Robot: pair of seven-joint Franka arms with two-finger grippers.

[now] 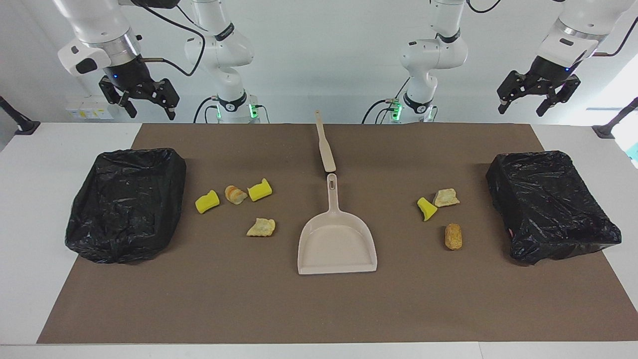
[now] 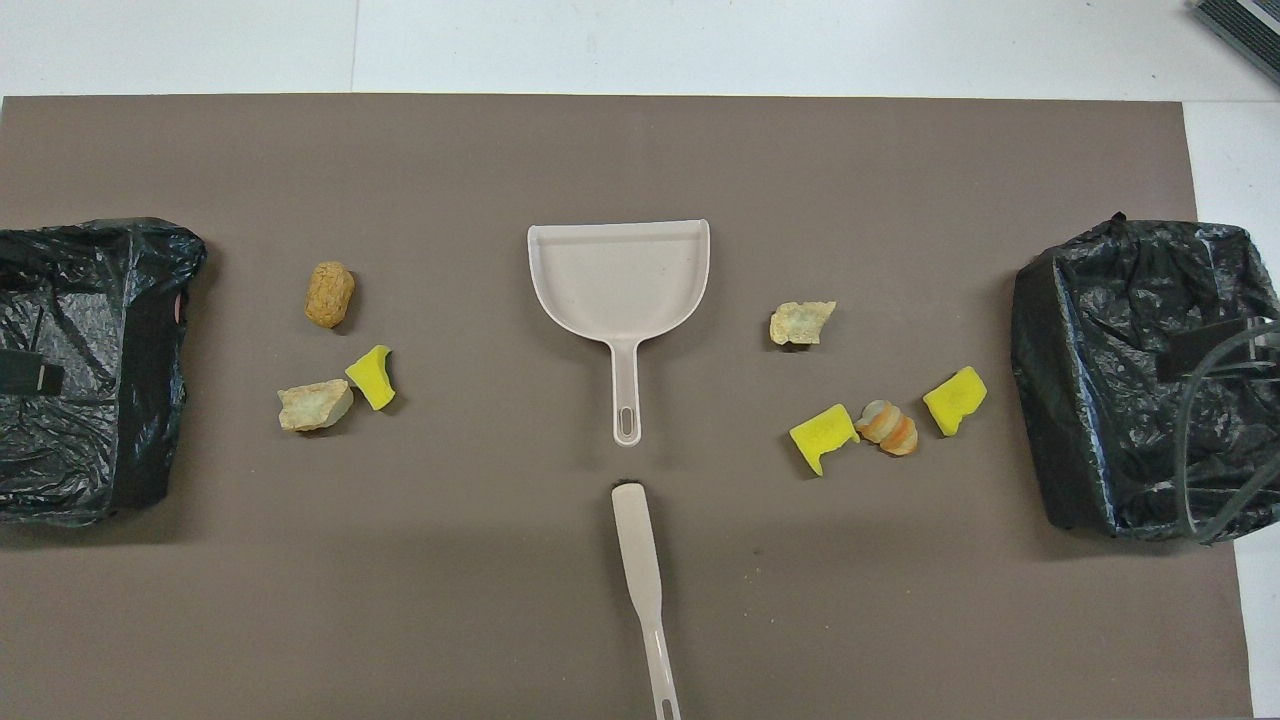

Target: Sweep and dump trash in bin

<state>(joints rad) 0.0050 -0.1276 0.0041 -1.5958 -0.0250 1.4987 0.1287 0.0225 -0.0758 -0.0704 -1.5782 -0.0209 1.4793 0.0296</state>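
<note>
The beige dustpan [image 1: 337, 244] lies flat at the middle of the brown mat [image 1: 319, 309] on the tabletop [image 1: 30, 239], its handle pointing toward the robots and its open mouth pointing away from them. The beige-handled brush [image 1: 325, 144] lies just beyond the tip of that handle, nearer to the robots than the dustpan, in line with it and apart from it.

The trash lies in two groups beside the dustpan, all of it on the mat and none in the pan. Toward the right arm's end of the dustpan lie four scraps: a yellow sponge piece [image 1: 207, 201], a tan-orange bread chunk [image 1: 235, 194] and a second yellow sponge piece [image 1: 260, 189] in a row, with a pale crusty chunk [image 1: 261, 227] closest to the dustpan. Toward the left arm's end of the dustpan lie three scraps: a yellow sponge wedge [image 1: 426, 208] touching a pale bread piece [image 1: 446, 197], and a brown crusty roll [image 1: 453, 236] apart from both.

Two bins lined with black bags stand well apart from the dustpan, one bin [image 1: 127, 204] at the right arm's end and the other bin [image 1: 551, 205] at the left arm's end.

The right hand [image 1: 147, 106] hangs in the air above the table edge near its bin, fingers spread, holding nothing. The left hand [image 1: 522, 105] hangs likewise near its own bin, fingers spread and empty. Both arms wait.
</note>
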